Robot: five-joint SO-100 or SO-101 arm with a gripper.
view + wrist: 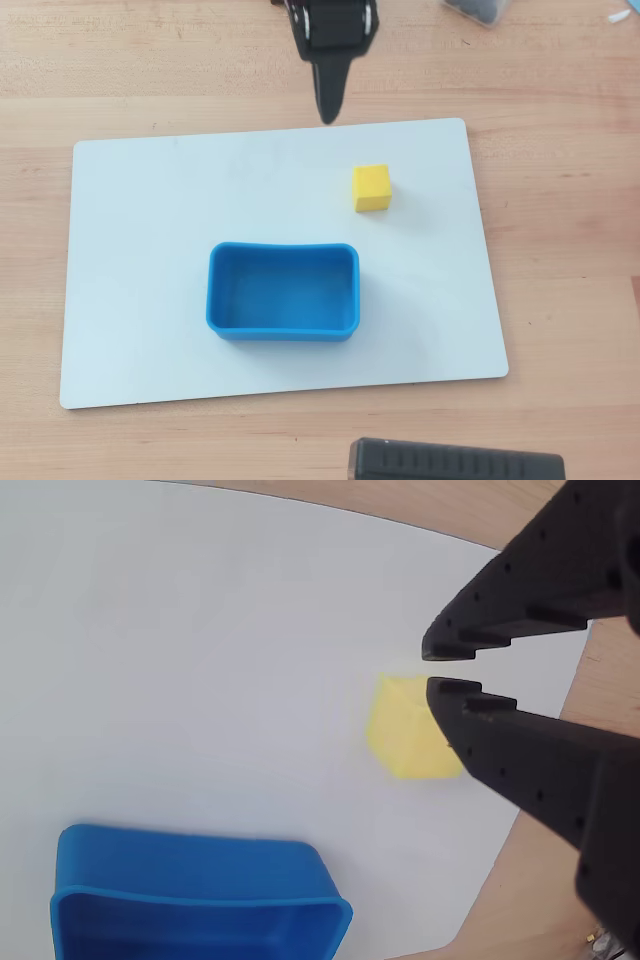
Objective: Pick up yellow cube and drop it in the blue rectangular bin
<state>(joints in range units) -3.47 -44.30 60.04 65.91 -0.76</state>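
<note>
We see our fingers [327, 118] nearly together at the white board's [140, 250] twelve-o'clock edge, the yellow cube [371, 188] lying free at one o'clock of the blue rectangular bin [283, 322].

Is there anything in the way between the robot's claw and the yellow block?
Nothing visible. Only bare white board lies between the gripper and the yellow cube, and between the cube and the blue bin.

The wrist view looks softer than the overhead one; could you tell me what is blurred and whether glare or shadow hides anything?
In the wrist view the yellow cube is smeared, the gripper and blue rectangular bin fairly crisp; in the overhead view everything is sharp, lighting even, shadows faint, no glare on the white board.
</note>
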